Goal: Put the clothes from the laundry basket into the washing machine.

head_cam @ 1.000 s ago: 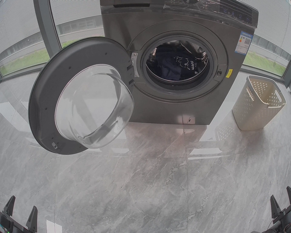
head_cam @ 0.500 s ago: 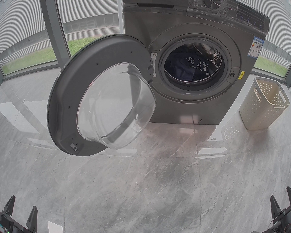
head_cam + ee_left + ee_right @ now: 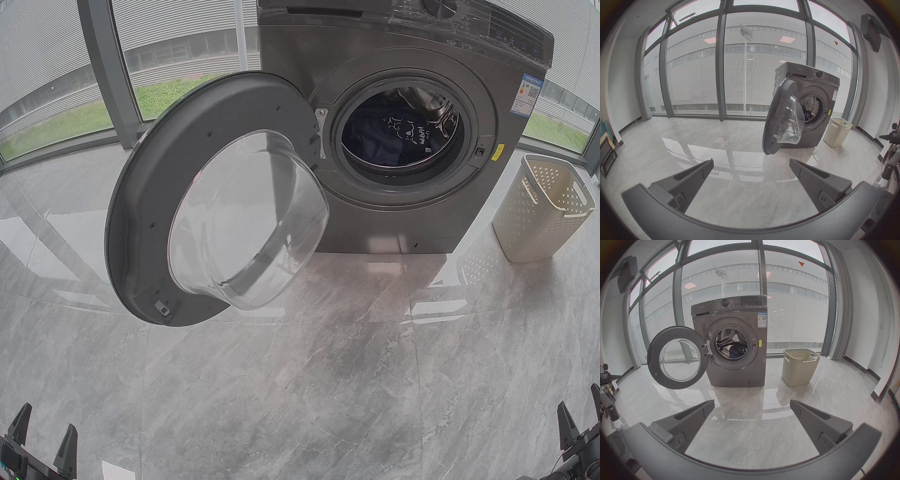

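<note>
The grey washing machine (image 3: pixel 400 206) stands ahead with its round door (image 3: pixel 212 206) swung wide to the left. Dark clothes (image 3: pixel 390 134) lie inside the drum. A cream laundry basket (image 3: pixel 540 212) sits on the floor to the machine's right, and nothing shows above its rim. My left gripper (image 3: pixel 42 431) hangs low at the near left, open and holding nothing. My right gripper (image 3: pixel 581 412) is low at the near right, open too. The machine (image 3: pixel 731 343) and basket (image 3: pixel 800 366) stand side by side in the right wrist view, and the machine (image 3: pixel 815 109) is seen at an angle in the left wrist view.
Glossy grey marble floor (image 3: pixel 312 387) stretches between me and the machine. Tall windows (image 3: pixel 56 81) with dark frames run behind and to both sides. The open door juts out over the floor on the left.
The head view has shifted: machine, door and basket sit further right in the picture than a second ago. Both grippers hold the same height, still open.
</note>
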Robot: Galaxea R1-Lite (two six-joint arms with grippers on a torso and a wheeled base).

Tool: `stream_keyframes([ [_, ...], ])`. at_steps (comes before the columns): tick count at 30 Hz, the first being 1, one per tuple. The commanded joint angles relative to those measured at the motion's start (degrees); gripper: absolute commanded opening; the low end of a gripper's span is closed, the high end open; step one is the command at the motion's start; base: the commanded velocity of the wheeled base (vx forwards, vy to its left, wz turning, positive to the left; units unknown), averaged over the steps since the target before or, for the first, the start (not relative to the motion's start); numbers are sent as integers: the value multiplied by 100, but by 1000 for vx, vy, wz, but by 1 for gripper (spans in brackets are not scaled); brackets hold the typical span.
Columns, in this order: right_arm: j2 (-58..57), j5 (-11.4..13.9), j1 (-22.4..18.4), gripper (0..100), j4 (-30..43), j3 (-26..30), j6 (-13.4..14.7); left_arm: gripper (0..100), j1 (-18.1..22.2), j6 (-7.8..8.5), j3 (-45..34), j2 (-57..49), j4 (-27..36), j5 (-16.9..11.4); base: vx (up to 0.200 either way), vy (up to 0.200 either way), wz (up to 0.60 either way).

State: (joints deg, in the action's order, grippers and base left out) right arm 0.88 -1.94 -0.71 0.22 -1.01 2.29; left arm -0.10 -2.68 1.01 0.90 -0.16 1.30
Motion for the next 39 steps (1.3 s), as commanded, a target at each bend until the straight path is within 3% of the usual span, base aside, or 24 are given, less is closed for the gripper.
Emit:
stream_keyframes([
  [1,-53,0,0,100,4,92,-1,100,1,5,-92,-64,-2,1,0,0,0],
  [4,-53,0,0,100,4,92,-1,100,19,48,-101,-81,-11,1,0,0,0],
  [6,-53,0,0,100,-4,92,-1,100,27,172,-101,-81,-2,-7,0,0,0],
  [8,-53,0,0,100,-4,92,-1,100,36,110,-92,-90,7,-16,0,0,0],
  [10,-53,0,0,100,-4,92,-1,100,36,180,-101,-90,-11,-16,0,0,0],
  [12,-53,0,0,100,4,92,-1,100,36,66,22,-90,-142,-25,0,0,0],
  [15,-53,0,0,100,4,92,-1,100,19,-48,839,103,-230,-245,0,0,0],
  [21,-53,0,-8,100,-4,92,8,100,-43,-31,1709,2511,-274,-1739,0,0,0],
  [23,-53,0,-8,100,-4,92,8,100,-52,-119,1850,3127,-652,-2003,0,0,0],
  [26,-53,0,-8,100,-4,92,-1,100,-52,-110,1947,3926,-1303,-2275,0,0,0],
  [30,-53,0,-8,100,-4,92,8,100,-245,-39,2193,4586,-1689,-2433,0,0,0],
  [33,-53,0,-8,100,4,92,-1,100,-553,-101,2492,5025,-1707,-2398,0,0,0],
  [39,-53,0,-8,100,-4,92,8,100,-816,-66,2861,5869,-1970,-2407,0,0,0],
])
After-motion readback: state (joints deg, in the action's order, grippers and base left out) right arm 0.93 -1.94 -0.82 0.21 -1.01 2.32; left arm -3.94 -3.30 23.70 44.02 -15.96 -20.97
